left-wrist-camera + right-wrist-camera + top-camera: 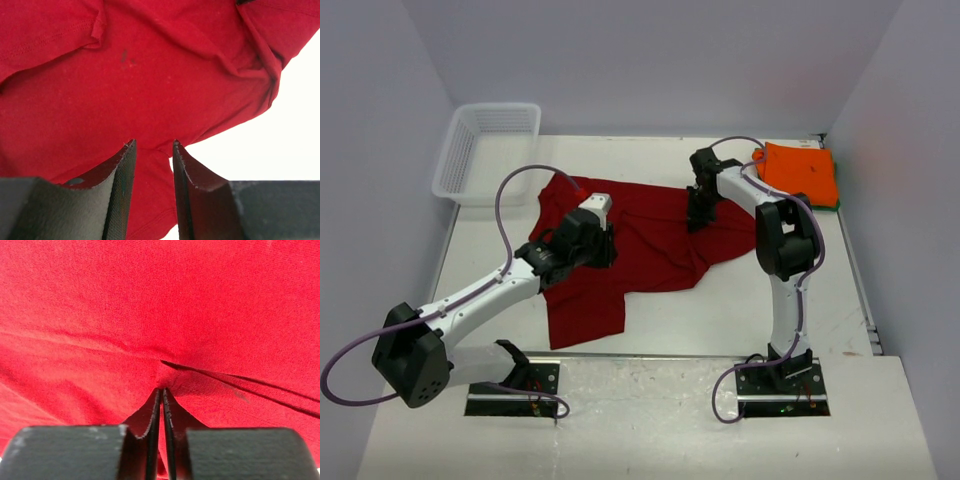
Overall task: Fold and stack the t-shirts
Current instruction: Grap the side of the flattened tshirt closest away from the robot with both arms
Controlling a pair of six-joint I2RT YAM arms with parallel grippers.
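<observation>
Far left, back corner: white mesh basket [450, 165] standing against the wall, its near rim just beside the red cloth's left corner.
Left gripper [152, 145]: jaws spread with a plain gap, poised well above the left half of the shirt; nothing is pinched between them.
Dark red t-shirt [650, 245]: spread rumpled across the middle of the table, one flap reaching down towards the near edge. Seen from the left wrist, its hem runs in a slant, with white table beyond it on the right.
Table [720, 310]: bare white surface in front of the shirt and along its right side, between the two arms.
Right gripper [161, 390]: fingers pressed together on a small puckered ridge of the dark red t-shirt, near its back right part.
Orange t-shirt [802, 170]: folded flat in the back right corner, close to the wall, apart from the red one.
Green edge [839, 196]: thin strip showing under the orange shirt's right side.
</observation>
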